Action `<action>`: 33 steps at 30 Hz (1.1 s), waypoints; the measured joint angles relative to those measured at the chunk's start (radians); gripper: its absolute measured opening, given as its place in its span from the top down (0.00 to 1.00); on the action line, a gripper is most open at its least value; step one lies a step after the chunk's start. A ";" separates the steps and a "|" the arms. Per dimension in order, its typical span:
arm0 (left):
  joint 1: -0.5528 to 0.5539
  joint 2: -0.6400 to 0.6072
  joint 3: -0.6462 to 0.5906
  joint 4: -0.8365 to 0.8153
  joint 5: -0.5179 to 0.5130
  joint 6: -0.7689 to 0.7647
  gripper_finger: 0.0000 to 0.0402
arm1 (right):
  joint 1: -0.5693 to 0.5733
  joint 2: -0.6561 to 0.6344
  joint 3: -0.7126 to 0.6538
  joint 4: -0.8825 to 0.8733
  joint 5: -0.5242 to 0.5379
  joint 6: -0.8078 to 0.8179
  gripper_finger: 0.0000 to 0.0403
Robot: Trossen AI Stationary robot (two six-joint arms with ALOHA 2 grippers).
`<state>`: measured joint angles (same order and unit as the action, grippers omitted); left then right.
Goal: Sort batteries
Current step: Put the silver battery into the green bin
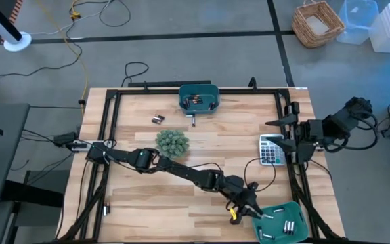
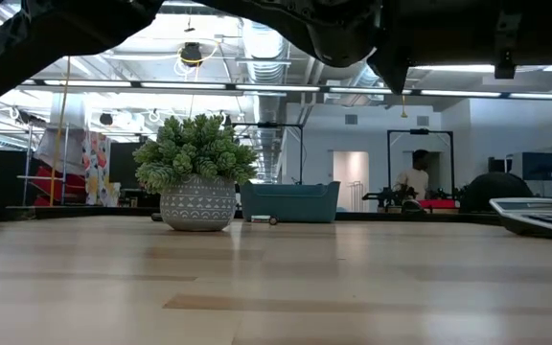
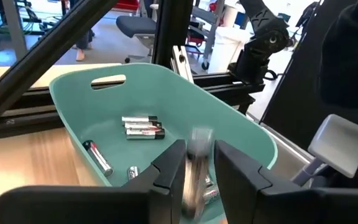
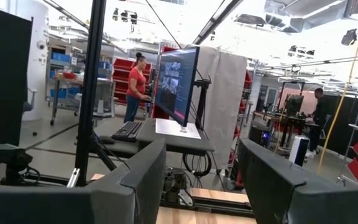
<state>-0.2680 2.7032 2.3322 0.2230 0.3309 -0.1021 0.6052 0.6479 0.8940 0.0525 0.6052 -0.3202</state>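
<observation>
My left gripper (image 3: 197, 171) hangs over the near teal bin (image 3: 241, 134), fingers parting around 1 blurred silvery battery (image 3: 194, 168) that looks to be dropping. Next I should lift clear and fetch another; my right gripper (image 4: 201, 180) waits spread by the calculator (image 1: 271, 149).

Two dark, slim jointed arms trail black cables, each ending in an end effector with blocky black fingers (image 3: 166, 171).

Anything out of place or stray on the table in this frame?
Two batteries lie loose on the wood left of the far bin, and one just in front of it. Nothing looks spilled or damaged.
</observation>
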 joint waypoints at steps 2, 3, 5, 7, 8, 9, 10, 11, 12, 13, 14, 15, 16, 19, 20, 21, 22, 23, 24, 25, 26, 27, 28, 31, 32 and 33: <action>0.000 0.000 0.000 -0.003 0.001 0.000 0.78 | 0.001 0.000 0.000 0.000 0.000 0.000 0.47; 0.000 0.000 0.000 -0.004 0.001 0.000 0.77 | 0.001 0.000 0.000 0.000 0.000 0.000 0.47; 0.000 0.000 0.000 -0.005 0.000 0.000 0.73 | 0.002 0.000 0.000 0.000 0.000 0.000 0.47; 0.002 0.000 0.000 -0.011 -0.018 0.001 0.68 | 0.002 0.000 0.000 0.000 0.000 0.001 0.47; 0.005 0.000 0.000 -0.013 -0.018 0.008 0.65 | 0.002 0.000 0.000 -0.003 0.000 0.007 0.47; 0.009 -0.005 0.000 -0.023 -0.012 0.015 0.63 | 0.002 0.000 0.000 -0.010 0.000 0.017 0.47; 0.016 -0.018 -0.001 -0.047 0.001 0.021 0.62 | 0.002 0.000 0.000 -0.021 0.000 0.032 0.47; 0.024 -0.029 -0.002 -0.063 0.010 0.031 0.61 | 0.001 0.000 0.000 -0.039 0.000 0.045 0.47; 0.033 -0.046 -0.002 -0.075 0.006 0.048 0.60 | 0.001 0.002 0.000 -0.059 0.000 0.058 0.47; 0.040 -0.066 -0.002 -0.099 0.004 0.064 0.60 | 0.001 0.005 0.000 -0.075 0.000 0.066 0.47; 0.046 -0.086 -0.001 -0.113 -0.005 0.080 0.60 | 0.001 0.008 0.000 -0.089 0.000 0.073 0.47; 0.051 -0.106 0.000 -0.133 -0.019 0.098 0.61 | 0.001 0.012 0.000 -0.099 0.000 0.078 0.47; 0.054 -0.121 0.002 -0.154 -0.032 0.115 0.62 | 0.001 0.015 0.000 -0.104 0.000 0.083 0.47; 0.054 -0.157 0.002 -0.245 -0.103 0.169 0.67 | 0.001 0.023 0.000 -0.108 0.000 0.088 0.47; 0.054 -0.168 0.001 -0.272 -0.129 0.183 0.69 | 0.001 0.023 0.000 -0.107 0.000 0.087 0.47; 0.054 -0.179 -0.001 -0.302 -0.147 0.196 0.72 | 0.000 0.022 0.000 -0.104 0.000 0.087 0.47; 0.053 -0.189 -0.002 -0.318 -0.161 0.208 0.74 | 0.000 0.021 0.000 -0.102 0.000 0.087 0.47; 0.053 -0.202 -0.002 -0.332 -0.176 0.220 0.76 | -0.003 0.020 0.000 -0.101 0.000 0.087 0.47; 0.053 -0.215 -0.002 -0.347 -0.182 0.229 0.79 | -0.007 0.020 0.000 -0.101 0.000 0.087 0.47; 0.054 -0.228 -0.001 -0.360 -0.187 0.233 0.82 | -0.013 0.020 0.000 -0.101 0.000 0.087 0.47; 0.058 -0.240 -0.002 -0.370 -0.190 0.233 0.85 | -0.017 0.020 0.000 -0.101 0.000 0.087 0.47; 0.061 -0.253 -0.020 -0.362 -0.191 0.231 0.87 | -0.022 0.020 0.000 -0.101 0.000 0.087 0.47; 0.064 -0.270 -0.049 -0.355 -0.192 0.227 0.91 | -0.028 0.020 0.000 -0.101 0.000 0.087 0.47; 0.073 -0.338 -0.209 -0.248 -0.222 0.209 0.98 | -0.049 0.021 0.000 -0.102 0.000 0.093 0.47; 0.075 -0.371 -0.283 -0.192 -0.242 0.202 0.99 | -0.056 0.021 0.000 -0.102 0.000 0.098 0.47; 0.078 -0.415 -0.365 -0.123 -0.263 0.197 0.99 | -0.065 0.022 0.000 -0.101 0.000 0.102 0.47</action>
<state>-0.1904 2.2887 1.9670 0.1001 0.0676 0.0951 0.5404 0.6704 0.8940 -0.0489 0.6050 -0.2180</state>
